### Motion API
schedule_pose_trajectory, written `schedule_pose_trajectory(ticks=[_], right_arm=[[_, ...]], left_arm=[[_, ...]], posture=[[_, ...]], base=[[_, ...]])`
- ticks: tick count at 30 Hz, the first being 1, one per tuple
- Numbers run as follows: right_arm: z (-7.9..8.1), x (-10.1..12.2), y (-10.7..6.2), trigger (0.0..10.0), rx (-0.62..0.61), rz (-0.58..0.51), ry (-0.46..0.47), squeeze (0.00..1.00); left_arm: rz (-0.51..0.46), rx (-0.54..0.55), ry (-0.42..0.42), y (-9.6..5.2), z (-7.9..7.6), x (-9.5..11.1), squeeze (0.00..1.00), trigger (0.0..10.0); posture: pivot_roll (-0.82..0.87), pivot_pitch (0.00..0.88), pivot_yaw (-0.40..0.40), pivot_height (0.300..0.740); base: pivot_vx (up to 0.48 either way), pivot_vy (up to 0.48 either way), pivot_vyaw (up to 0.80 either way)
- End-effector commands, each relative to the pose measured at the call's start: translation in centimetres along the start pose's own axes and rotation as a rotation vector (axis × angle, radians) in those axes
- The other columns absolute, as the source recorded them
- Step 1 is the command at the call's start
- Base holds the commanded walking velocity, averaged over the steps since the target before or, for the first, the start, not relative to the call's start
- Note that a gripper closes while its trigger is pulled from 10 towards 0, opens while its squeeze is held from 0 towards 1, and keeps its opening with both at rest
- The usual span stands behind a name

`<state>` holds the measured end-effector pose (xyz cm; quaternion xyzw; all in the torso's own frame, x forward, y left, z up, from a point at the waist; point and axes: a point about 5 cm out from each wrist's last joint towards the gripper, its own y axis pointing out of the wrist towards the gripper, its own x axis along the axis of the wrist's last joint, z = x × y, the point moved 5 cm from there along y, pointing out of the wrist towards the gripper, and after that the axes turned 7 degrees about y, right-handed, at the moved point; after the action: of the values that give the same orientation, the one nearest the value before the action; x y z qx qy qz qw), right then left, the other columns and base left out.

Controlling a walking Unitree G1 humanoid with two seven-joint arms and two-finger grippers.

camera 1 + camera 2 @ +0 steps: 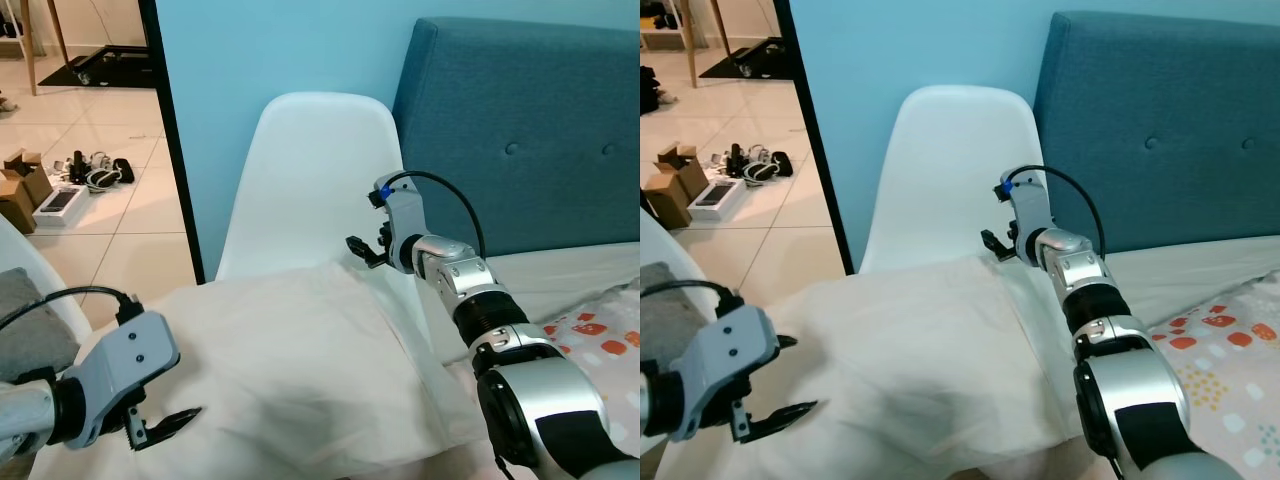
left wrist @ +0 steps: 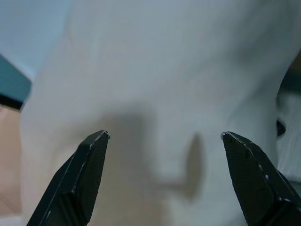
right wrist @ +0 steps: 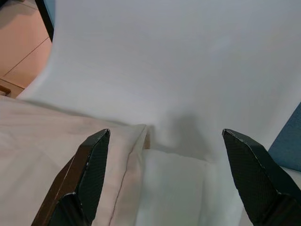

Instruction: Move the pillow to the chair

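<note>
A large cream pillow lies across the seat of a white plastic chair, its far edge against the chair's back. My left gripper hovers open over the pillow's near left part, holding nothing; in the left wrist view its fingertips spread wide above the pillow. My right gripper stands open just above the pillow's far right corner, in front of the chair's back. In the right wrist view the pillow's seam and the chair's back lie between its spread fingers.
A teal padded headboard stands to the right of the chair, with a white bed and a spotted cover below it. A blue wall is behind. Boxes and gadgets lie on the tiled floor at the left.
</note>
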<state>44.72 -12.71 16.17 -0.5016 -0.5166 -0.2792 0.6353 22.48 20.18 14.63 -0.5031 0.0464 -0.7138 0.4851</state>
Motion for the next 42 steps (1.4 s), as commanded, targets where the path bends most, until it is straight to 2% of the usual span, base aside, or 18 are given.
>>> schedule_pose_trajectory(ticks=[1, 2, 4, 5, 6, 7, 11, 16, 17, 19, 22, 25, 26, 27, 28, 29, 34, 42], right_arm=[[0.0, -0.4, 0.0, 10.0, 0.000, 0.019, -0.010, 0.00], [0.0, -0.4, 0.0, 10.0, 0.000, 0.019, -0.010, 0.00], [0.1, -0.4, 0.0, 10.0, 0.002, 0.019, -0.010, 0.00], [0.2, -0.3, 0.0, 10.0, 0.005, 0.018, -0.011, 0.00], [0.2, -0.3, 0.0, 10.0, 0.005, 0.018, -0.011, 0.00], [0.2, -0.2, 0.0, 10.0, 0.008, 0.018, -0.012, 0.00], [0.3, 0.0, 0.0, 10.0, 0.012, 0.017, -0.013, 0.00], [0.2, 0.2, -0.1, 10.0, 0.010, 0.012, -0.009, 0.00], [0.2, 0.3, -0.1, 10.0, 0.011, 0.012, -0.008, 0.00], [0.2, 0.3, -0.2, 10.0, 0.011, 0.011, -0.006, 0.00], [0.2, 0.3, -0.2, 10.0, 0.012, 0.010, -0.005, 0.00], [0.2, 0.3, -0.4, 10.0, 0.015, 0.009, -0.002, 0.00], [0.2, 0.5, -0.4, 10.0, 0.013, 0.006, 0.000, 0.00], [0.1, 0.6, -0.5, 10.0, 0.011, 0.003, 0.002, 0.00], [0.1, 0.6, -0.5, 10.0, 0.010, 0.001, 0.003, 0.00], [0.0, 0.8, -0.5, 10.0, 0.008, -0.002, 0.004, 0.00], [0.0, 1.3, -0.6, 10.0, 0.006, -0.015, 0.010, 0.00], [0.0, 1.9, -0.8, 10.0, 0.003, -0.030, 0.015, 0.00]], left_arm=[[0.063, -0.007, 0.019, 0.8, -0.5, -1.7, 1.00, 10.0], [0.063, -0.007, 0.019, 0.8, -0.5, -1.7, 1.00, 10.0], [0.076, 0.010, 0.021, 1.7, -0.6, -2.4, 1.00, 10.0], [0.078, 0.019, 0.013, 2.6, -0.8, -3.0, 1.00, 10.0], [0.078, 0.019, 0.013, 2.6, -0.8, -3.0, 1.00, 10.0], [0.064, 0.017, -0.012, 3.4, -1.3, -3.3, 1.00, 10.0], [0.056, -0.007, -0.056, 4.4, -2.0, -4.0, 1.00, 10.0], [0.082, 0.033, -0.088, 5.5, -1.5, -5.7, 1.00, 10.0], [0.105, 0.024, -0.077, 5.7, -1.8, -6.3, 0.00, 10.0], [0.138, 0.016, -0.055, 6.3, -2.1, -7.3, 0.00, 10.0], [0.151, 0.022, -0.033, 6.6, -2.0, -7.6, 0.00, 10.0], [0.162, 0.057, 0.018, 7.4, -1.6, -7.7, 0.00, 10.0], [0.167, 0.049, 0.029, 7.7, -1.9, -7.8, 0.00, 10.0], [0.171, 0.043, 0.041, 7.9, -2.1, -7.9, 0.00, 8.5], [0.175, 0.039, 0.051, 8.1, -2.3, -8.0, 0.00, 8.5], [0.172, 0.041, 0.038, 8.2, -2.4, -8.1, 0.00, 0.0], [0.186, 0.033, 0.034, 8.5, -3.0, -8.7, 0.00, 0.0], [0.199, 0.058, 0.059, 8.8, -2.6, -9.2, 0.00, 0.0]], posture=[[0.11, 0.000, -0.108, 0.564], [0.11, 0.000, -0.108, 0.564], [0.11, 0.000, -0.108, 0.564], [0.10, 0.000, -0.110, 0.564], [0.10, 0.000, -0.110, 0.564], [0.10, 0.000, -0.108, 0.564], [0.10, 0.000, -0.108, 0.564], [0.09, 0.000, -0.106, 0.564], [0.08, 0.000, -0.107, 0.564], [0.08, 0.000, -0.106, 0.564], [0.08, 0.000, -0.104, 0.564], [0.07, 0.000, -0.104, 0.564], [0.07, 0.000, -0.104, 0.564], [0.07, 0.000, -0.104, 0.564], [0.07, 0.000, -0.104, 0.564], [0.07, 0.000, -0.104, 0.564], [0.06, 0.000, -0.106, 0.564], [0.07, 0.000, -0.105, 0.564]], base=[[0.000, 0.000, 0.00], [0.000, 0.000, 0.00], [0.000, 0.000, 0.00], [0.000, 0.000, 0.00], [0.000, 0.000, 0.00], [0.000, 0.000, 0.00], [0.000, 0.000, 0.00], [0.000, 0.000, 0.00], [0.000, 0.000, 0.00], [0.000, 0.000, 0.00], [0.000, 0.000, 0.00], [0.000, 0.000, 0.00], [0.000, 0.000, 0.00], [0.000, 0.000, 0.00], [0.000, 0.000, 0.00], [0.000, 0.000, 0.00], [0.000, 0.000, 0.00], [0.000, 0.000, 0.00]])
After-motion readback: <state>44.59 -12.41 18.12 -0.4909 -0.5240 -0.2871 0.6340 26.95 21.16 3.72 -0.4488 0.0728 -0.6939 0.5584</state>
